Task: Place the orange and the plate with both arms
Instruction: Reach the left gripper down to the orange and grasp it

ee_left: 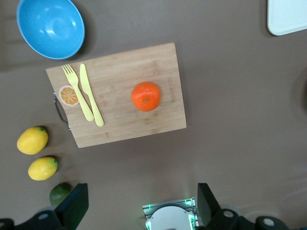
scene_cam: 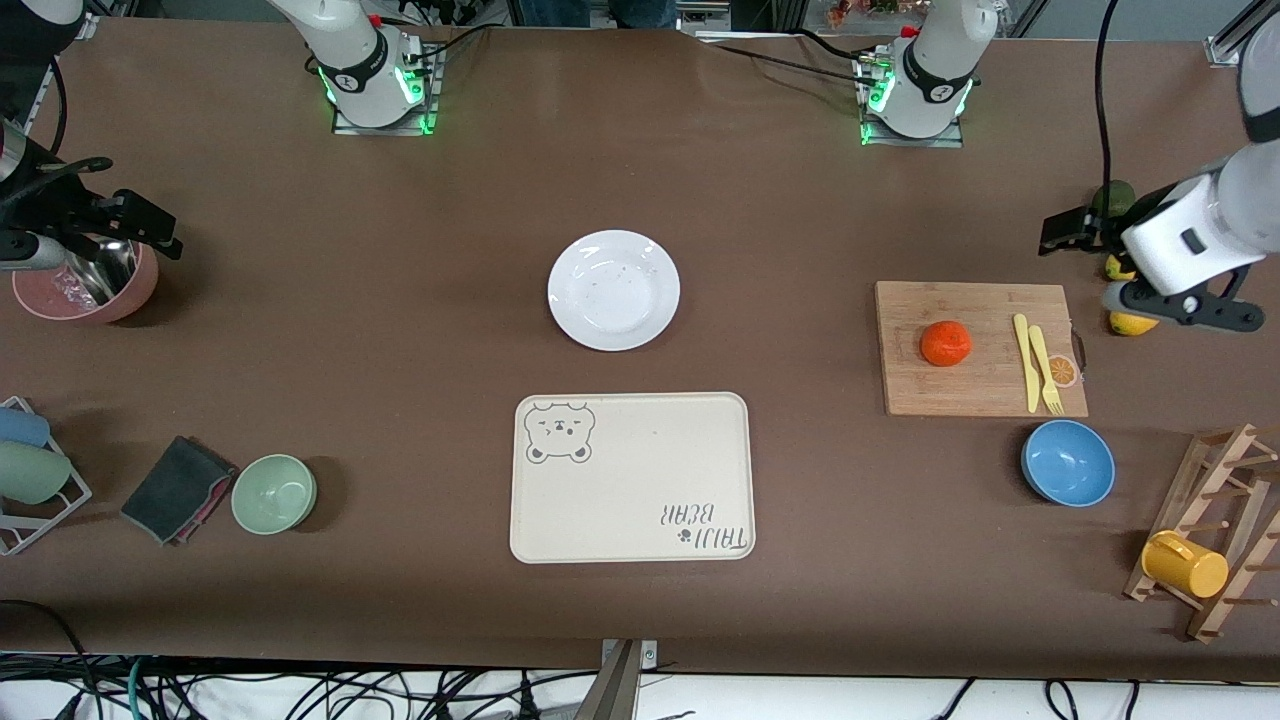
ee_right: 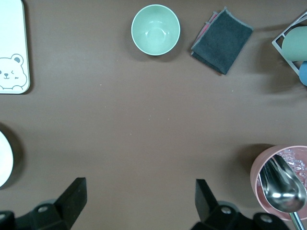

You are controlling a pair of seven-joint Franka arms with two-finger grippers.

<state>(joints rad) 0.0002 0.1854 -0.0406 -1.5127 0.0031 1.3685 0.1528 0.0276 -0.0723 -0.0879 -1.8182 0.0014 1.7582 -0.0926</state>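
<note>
The orange [scene_cam: 945, 343] lies on a wooden cutting board [scene_cam: 980, 390] toward the left arm's end of the table. It also shows in the left wrist view [ee_left: 146, 96]. The white plate [scene_cam: 613, 290] sits at mid-table, farther from the front camera than the bear tray. Its edge shows in the right wrist view [ee_right: 4, 158]. My left gripper [scene_cam: 1070, 230] [ee_left: 141, 206] is open and empty, up in the air over the table's end beside the board. My right gripper [scene_cam: 130, 225] [ee_right: 139, 201] is open and empty over the pink bowl's area.
A cream bear tray [scene_cam: 632, 477] lies nearer the front camera than the plate. A yellow fork and knife [scene_cam: 1035, 362] lie on the board. A blue bowl [scene_cam: 1068, 462], lemons [ee_left: 32, 140], a lime [ee_left: 60, 194], a mug rack [scene_cam: 1210, 545], a green bowl [scene_cam: 274, 493], a cloth [scene_cam: 178, 490] and a pink bowl [scene_cam: 85, 285] stand around.
</note>
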